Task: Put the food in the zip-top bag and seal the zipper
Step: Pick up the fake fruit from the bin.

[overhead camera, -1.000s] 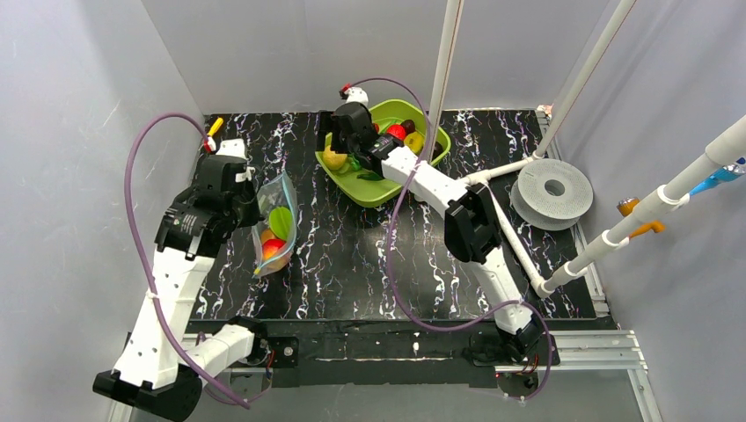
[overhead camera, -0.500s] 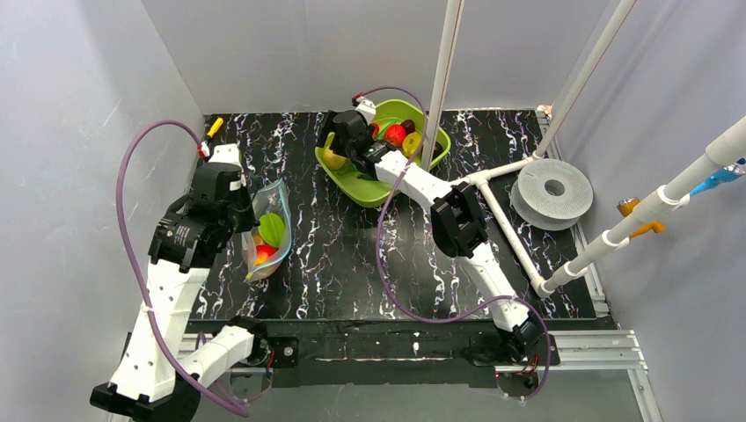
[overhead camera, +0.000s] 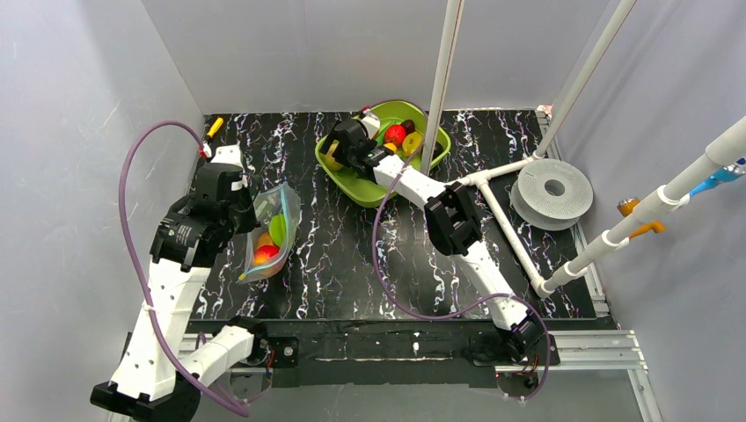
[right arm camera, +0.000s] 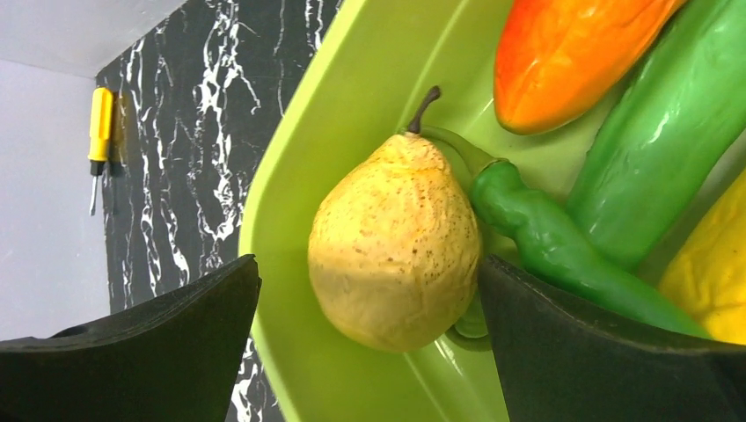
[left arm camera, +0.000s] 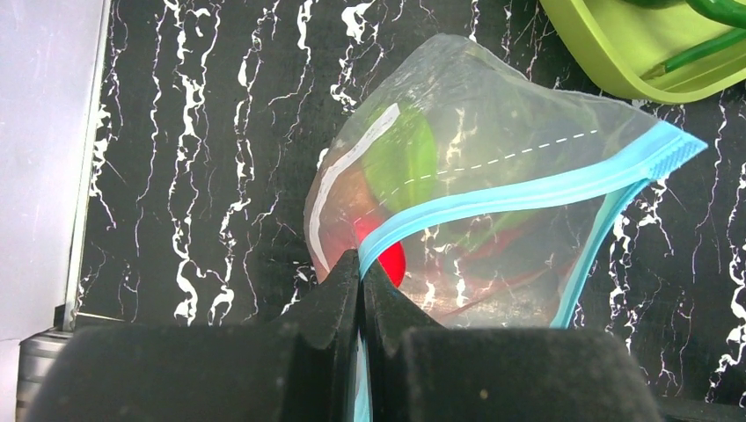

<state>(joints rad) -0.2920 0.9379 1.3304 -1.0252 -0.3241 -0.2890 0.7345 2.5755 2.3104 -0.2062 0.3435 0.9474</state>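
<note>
Left gripper (left arm camera: 361,274): clenched on the zipper (left arm camera: 528,189), pinching the blue-teal strip at its 7 o'clock end
Zip-top bag (overhead camera: 271,233): on the 9 o'clock side of the table (overhead camera: 352,264), hanging from the left fingers; mouth gaping, the far zipper corner pointing to 2 o'clock in the left wrist view
Bag contents: a red piece (left arm camera: 392,262) and a green piece (left arm camera: 400,163) show through the plastic; other shapes too blurred to name
Right gripper (right arm camera: 368,272): released, jaws spread wide on either side of the pear (right arm camera: 396,255); contact with the pear cannot be told
Pear position: at the 9 o'clock end of the lime-green tray (right arm camera: 352,105), touching a green pepper (right arm camera: 545,237)
Other food in tray: an orange piece (right arm camera: 572,53), a long green piece (right arm camera: 677,123), a yellow piece (right arm camera: 713,281)
Change, right arm: since a second ago the gripper has come down over the tray's 9 o'clock end
Change, bag: a second ago it hung narrow and near upright; it now leans flatter and wider, lower end toward 7 o'clock
Screwdriver (overhead camera: 214,127): unmoved at the table's 11 o'clock corner
</note>
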